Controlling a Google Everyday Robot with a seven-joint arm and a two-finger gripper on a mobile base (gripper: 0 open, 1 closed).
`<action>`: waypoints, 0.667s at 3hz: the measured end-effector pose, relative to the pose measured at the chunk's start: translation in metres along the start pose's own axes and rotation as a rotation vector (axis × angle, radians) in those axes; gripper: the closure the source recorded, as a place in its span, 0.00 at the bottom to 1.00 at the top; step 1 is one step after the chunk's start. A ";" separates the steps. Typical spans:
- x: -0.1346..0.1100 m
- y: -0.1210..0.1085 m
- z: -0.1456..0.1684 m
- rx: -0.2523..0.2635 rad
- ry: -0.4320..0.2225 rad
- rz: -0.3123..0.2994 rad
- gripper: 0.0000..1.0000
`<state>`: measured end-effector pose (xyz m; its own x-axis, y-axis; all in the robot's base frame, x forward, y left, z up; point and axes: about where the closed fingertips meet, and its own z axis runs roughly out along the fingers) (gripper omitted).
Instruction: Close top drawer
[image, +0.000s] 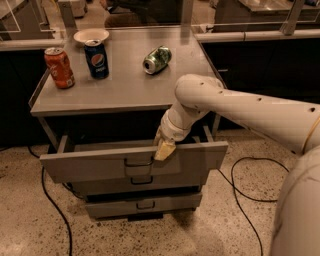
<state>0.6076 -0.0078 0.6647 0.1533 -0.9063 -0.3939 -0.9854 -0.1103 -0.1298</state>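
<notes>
Camera view: you look down on a grey cabinet.
Lower drawers (142, 205): two shorter fronts at 6 o'clock from the top drawer.
Top drawer (100, 167): pulled out, standing proud of both fronts below.
Gripper (164, 149): on the drawer front's upper edge, at 1 o'clock from the handle (138, 162); you cannot tell whether it is released or clenched.
Cabinet top (125, 87): green can (157, 59) on its side at 12 o'clock from the gripper; blue can (96, 59) and orange can (59, 67) upright at 10 o'clock.
Bowl (90, 35): farthest, behind the blue can.
</notes>
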 end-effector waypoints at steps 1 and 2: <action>0.000 -0.008 0.001 0.007 -0.005 -0.009 1.00; 0.001 -0.015 0.002 0.000 0.002 -0.024 1.00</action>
<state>0.6224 -0.0059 0.6643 0.1768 -0.9043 -0.3885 -0.9814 -0.1321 -0.1392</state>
